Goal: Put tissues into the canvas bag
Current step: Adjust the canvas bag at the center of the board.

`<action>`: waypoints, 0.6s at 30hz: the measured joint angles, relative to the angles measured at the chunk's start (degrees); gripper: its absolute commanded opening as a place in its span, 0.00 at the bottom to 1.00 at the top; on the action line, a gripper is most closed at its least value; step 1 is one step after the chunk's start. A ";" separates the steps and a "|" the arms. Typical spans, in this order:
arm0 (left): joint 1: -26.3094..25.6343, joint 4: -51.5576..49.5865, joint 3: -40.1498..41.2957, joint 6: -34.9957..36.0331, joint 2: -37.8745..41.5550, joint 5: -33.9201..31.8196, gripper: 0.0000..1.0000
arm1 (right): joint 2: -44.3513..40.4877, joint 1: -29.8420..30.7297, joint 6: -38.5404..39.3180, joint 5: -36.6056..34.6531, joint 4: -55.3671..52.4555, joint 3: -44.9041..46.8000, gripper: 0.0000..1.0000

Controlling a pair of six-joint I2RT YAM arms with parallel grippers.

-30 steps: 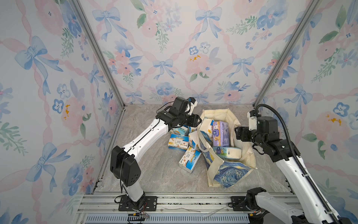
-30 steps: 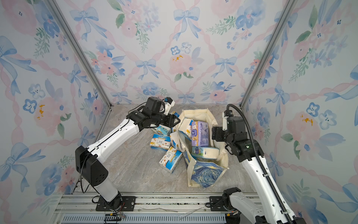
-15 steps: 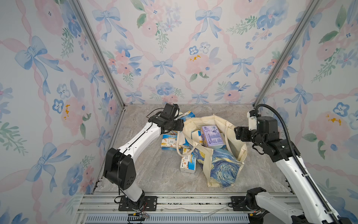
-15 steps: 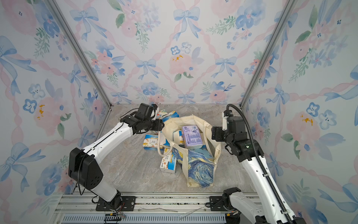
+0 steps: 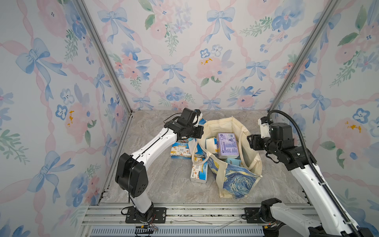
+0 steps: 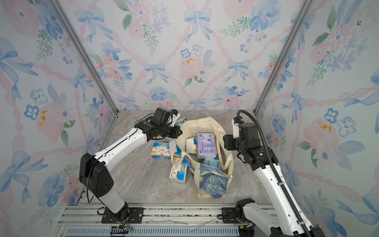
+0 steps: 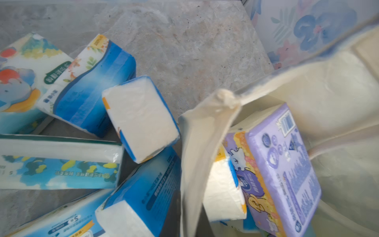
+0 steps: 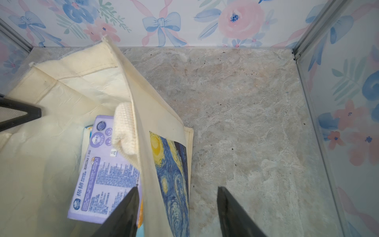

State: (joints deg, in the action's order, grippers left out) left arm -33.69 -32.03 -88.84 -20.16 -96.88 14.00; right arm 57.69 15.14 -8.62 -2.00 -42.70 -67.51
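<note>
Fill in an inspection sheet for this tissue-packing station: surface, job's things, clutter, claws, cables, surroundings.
Surface: grey marbled table; dark specks show in the right wrist view.
Job's things: canvas bag stands open, with the lavender pack and others inside; several blue-and-white packs lie outside, beside it.
Clutter: nothing seen.
Claws: left claw shut at the bag's rim, grip on the canvas unclear; right claw open, straddling the bag's wall.
Cables: black corrugated hose arcs over the right arm; thin loose wires at the front rail.
Surroundings: floral bow-print walls, aluminium frame posts.
</note>
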 measured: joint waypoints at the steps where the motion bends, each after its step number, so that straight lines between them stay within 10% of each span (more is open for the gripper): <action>1: -0.48 -0.11 -0.66 -0.09 0.00 0.37 0.00 | 0.00 0.02 0.04 0.35 0.00 -0.13 0.53; 18: -4.96 -3.56 -26.58 0.04 -16.31 7.87 0.00 | 7.21 -1.18 1.88 0.07 1.79 -5.92 0.23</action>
State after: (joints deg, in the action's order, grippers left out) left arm -38.65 -35.59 -115.42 -20.12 -113.19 21.87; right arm 64.90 13.96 -6.74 -1.93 -40.91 -73.43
